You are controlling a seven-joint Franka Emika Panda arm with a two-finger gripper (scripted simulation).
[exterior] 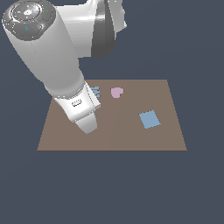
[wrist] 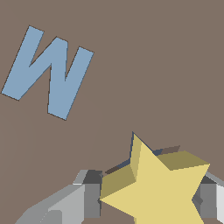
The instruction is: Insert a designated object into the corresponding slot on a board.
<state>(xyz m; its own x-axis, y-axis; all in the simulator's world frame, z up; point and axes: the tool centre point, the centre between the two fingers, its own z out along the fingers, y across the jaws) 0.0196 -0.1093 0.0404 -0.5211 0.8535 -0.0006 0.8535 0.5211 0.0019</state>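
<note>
In the wrist view my gripper (wrist: 148, 202) is shut on the yellow star (wrist: 157, 188), with a grey finger (wrist: 89, 199) on each side of it. The star sits low over the brown board (wrist: 144, 65). Thin dark edges (wrist: 131, 146) show along the star's upper point; the star-shaped slot is mostly hidden under it. In the exterior view the hand (exterior: 85, 120) hangs over the board's (exterior: 113, 135) left part as that view shows it and hides the star and the fingers.
A blue W-shaped piece (wrist: 48, 72) lies flat in the board near the gripper, partly visible behind the hand (exterior: 95, 92). A pink heart (exterior: 117, 92) lies at the back middle. A blue square (exterior: 149, 119) lies toward the exterior view's right.
</note>
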